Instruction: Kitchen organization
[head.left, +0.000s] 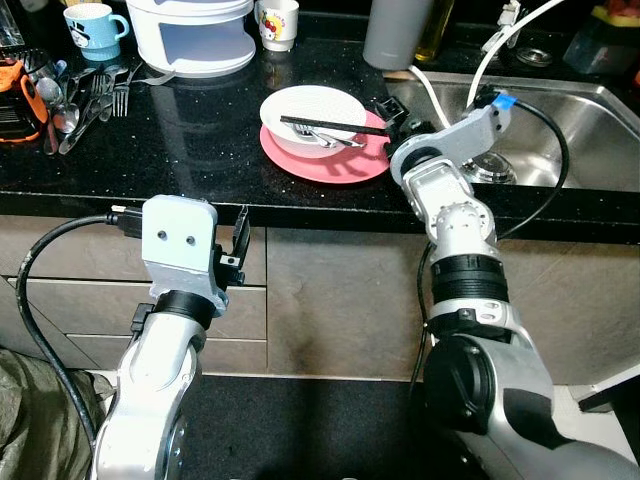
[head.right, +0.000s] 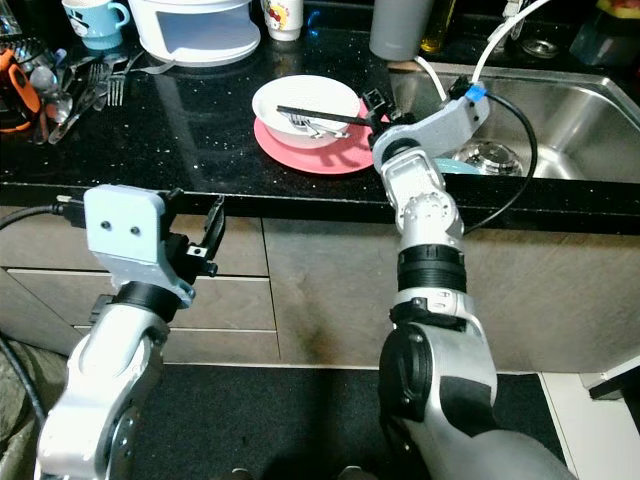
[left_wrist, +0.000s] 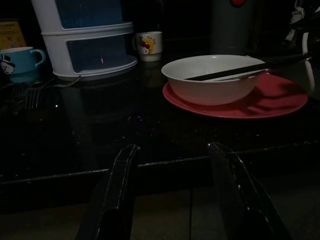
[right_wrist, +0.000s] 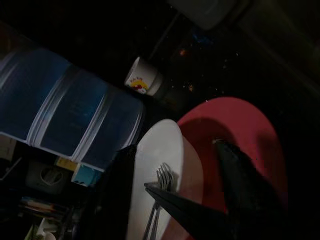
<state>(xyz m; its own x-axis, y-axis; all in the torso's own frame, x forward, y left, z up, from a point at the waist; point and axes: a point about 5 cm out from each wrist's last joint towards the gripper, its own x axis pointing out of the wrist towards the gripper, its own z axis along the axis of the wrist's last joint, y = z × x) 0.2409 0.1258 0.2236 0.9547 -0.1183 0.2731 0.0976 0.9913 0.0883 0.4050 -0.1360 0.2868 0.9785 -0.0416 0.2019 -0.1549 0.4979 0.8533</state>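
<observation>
Right claw (head.left: 388, 112) spread at the pink plate (head.left: 335, 160) rim; left claw (head.left: 238, 240) spread in front of the counter edge (head.left: 200, 205)

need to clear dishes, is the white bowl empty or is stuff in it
Not empty: the white bowl sits upright on the pink plate, with a fork inside and black chopsticks lying across its rim.

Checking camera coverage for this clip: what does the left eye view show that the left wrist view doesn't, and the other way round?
Left eye view alone: the steel sink, both silver arms, and the right gripper at the red plate's edge. Left wrist view alone: a close look along the open left gripper, held in front of the counter edge. Shared: white bowl on red plate, black chopsticks across it, blue mug, white stacked container.
</observation>
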